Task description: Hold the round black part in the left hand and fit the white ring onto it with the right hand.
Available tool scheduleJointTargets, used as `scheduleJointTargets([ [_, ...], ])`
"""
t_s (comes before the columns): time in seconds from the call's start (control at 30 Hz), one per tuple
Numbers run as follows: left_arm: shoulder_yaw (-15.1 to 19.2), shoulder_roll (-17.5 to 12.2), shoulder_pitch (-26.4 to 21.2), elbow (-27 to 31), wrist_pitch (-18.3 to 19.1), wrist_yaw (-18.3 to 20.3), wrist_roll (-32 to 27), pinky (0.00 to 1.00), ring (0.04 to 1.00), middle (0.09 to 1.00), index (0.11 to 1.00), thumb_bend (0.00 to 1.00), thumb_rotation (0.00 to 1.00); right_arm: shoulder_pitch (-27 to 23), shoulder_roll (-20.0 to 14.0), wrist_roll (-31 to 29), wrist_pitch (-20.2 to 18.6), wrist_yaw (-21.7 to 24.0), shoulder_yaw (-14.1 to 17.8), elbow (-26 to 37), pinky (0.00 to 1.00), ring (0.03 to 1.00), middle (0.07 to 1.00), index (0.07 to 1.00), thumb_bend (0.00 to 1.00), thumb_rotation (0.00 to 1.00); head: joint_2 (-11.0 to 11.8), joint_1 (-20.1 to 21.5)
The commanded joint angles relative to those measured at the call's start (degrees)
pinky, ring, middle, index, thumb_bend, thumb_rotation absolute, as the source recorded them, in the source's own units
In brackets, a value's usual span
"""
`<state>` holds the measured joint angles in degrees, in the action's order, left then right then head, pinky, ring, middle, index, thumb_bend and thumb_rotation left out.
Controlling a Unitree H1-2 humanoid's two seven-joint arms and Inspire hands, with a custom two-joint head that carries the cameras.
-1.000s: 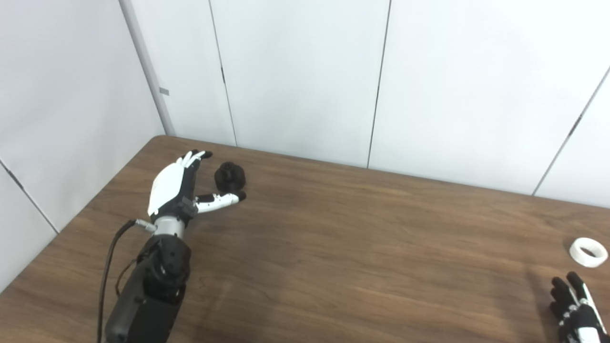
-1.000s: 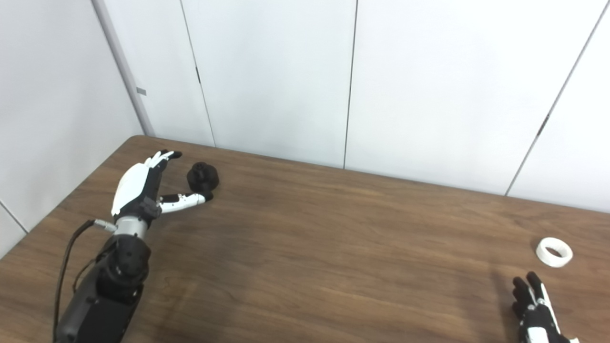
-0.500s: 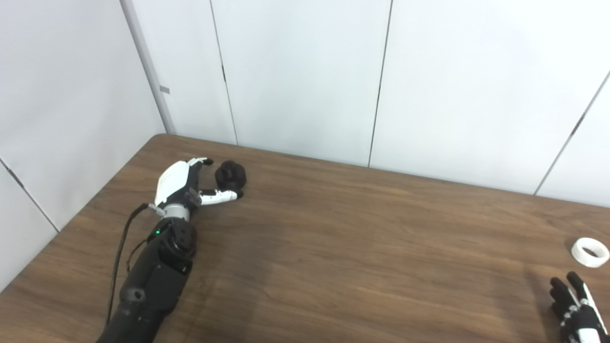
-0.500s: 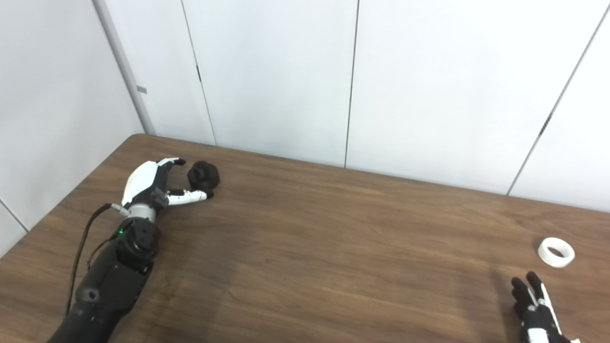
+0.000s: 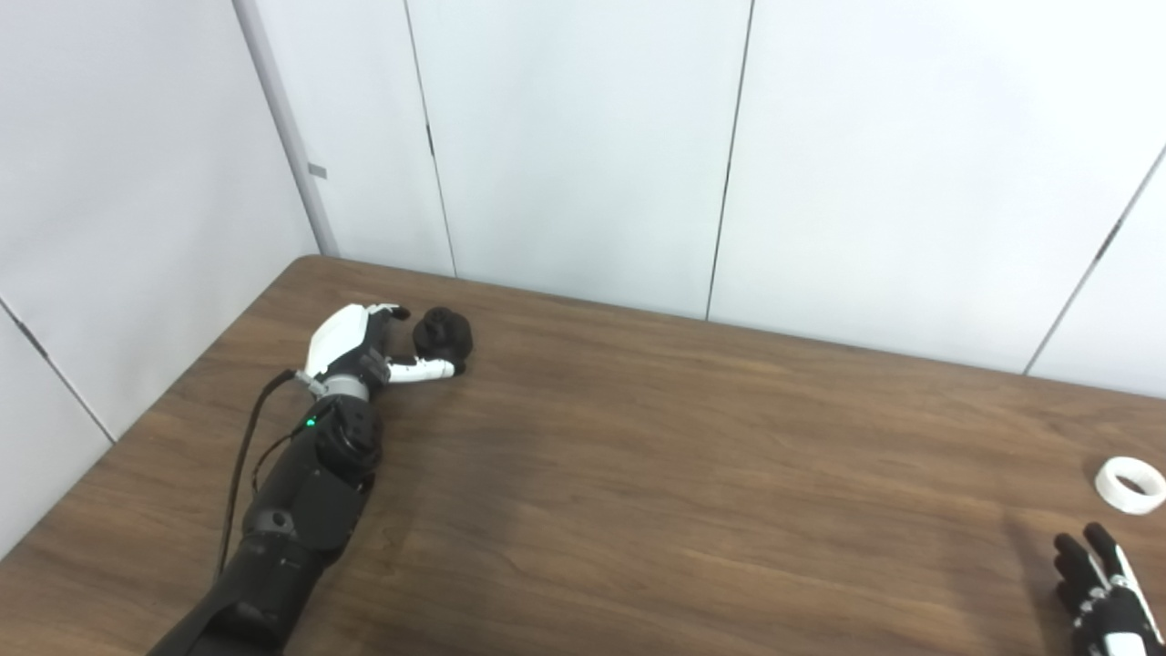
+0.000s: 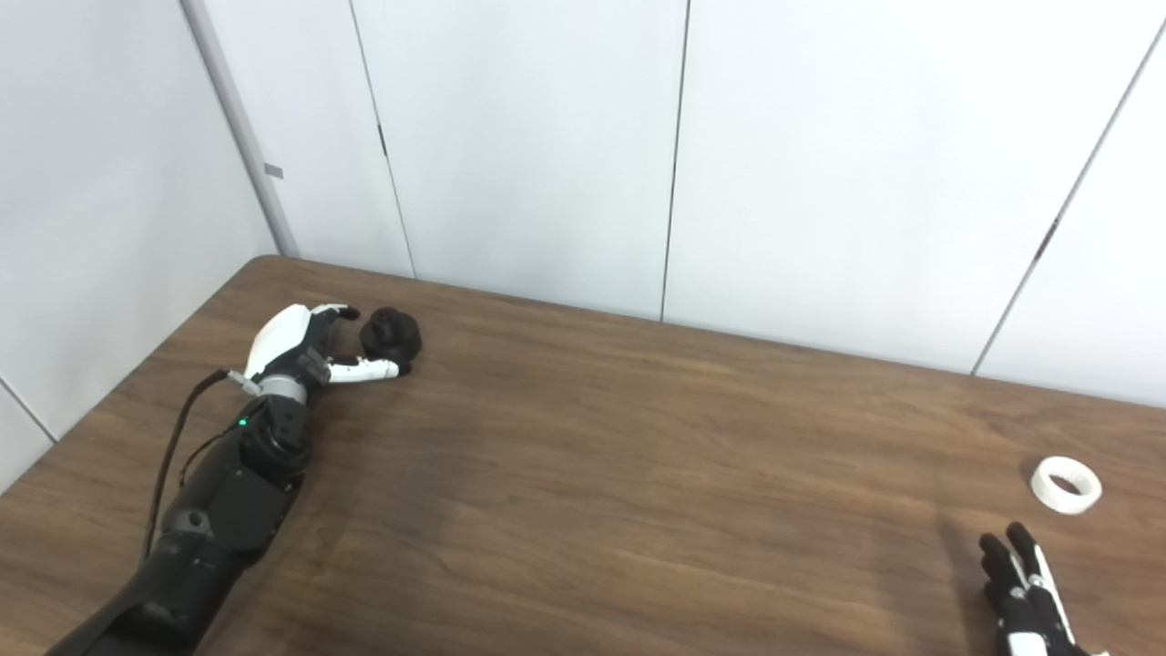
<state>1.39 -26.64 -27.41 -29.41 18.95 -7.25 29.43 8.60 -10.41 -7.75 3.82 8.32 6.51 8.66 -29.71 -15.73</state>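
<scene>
The round black part point(image 5: 443, 334) rests on the brown table point(image 5: 656, 474) at the far left. My left hand point(image 5: 357, 343) lies low beside it, open, with the thumb stretched along the part's near side and the fingers curled toward its left side. I cannot tell whether they touch it. The white ring point(image 5: 1130, 484) lies flat near the table's right edge. My right hand point(image 5: 1098, 592) is at the bottom right corner, a little nearer than the ring, fingers extended and apart, holding nothing.
White wall panels point(image 5: 583, 146) rise behind the table's far edge and along its left side. A black cable point(image 5: 241, 456) runs along my left forearm. The table's far left corner is just beyond the black part.
My left hand has dropped to the table and slid forward toward the black part, its fingers curling around the part's left side. The right hand and the ring have stayed still.
</scene>
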Motion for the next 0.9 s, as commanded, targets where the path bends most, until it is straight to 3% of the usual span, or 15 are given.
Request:
scheduleJointTargets([
  [0.0, -0.1, -2.49, -3.75, -0.28, -1.6, -1.91, 0.1, 1.0, 1.0, 0.955, 0.844, 1.0, 0.38, 2.08, -0.04, -0.33, 1.03, 0.25, -0.12, -0.91, 1.0, 0.969, 0.95, 0.974, 0.57, 0.87, -0.07, -0.03],
  [0.87, -3.47, -1.93, -5.06, -3.2, -3.6, -3.36, -0.57, 1.0, 1.0, 0.946, 0.804, 0.97, 0.35, 3.63, -0.06, 0.3, 0.65, -0.1, -0.28, 0.41, 1.0, 0.966, 0.933, 0.965, 0.59, 0.87, -0.71, 0.93],
])
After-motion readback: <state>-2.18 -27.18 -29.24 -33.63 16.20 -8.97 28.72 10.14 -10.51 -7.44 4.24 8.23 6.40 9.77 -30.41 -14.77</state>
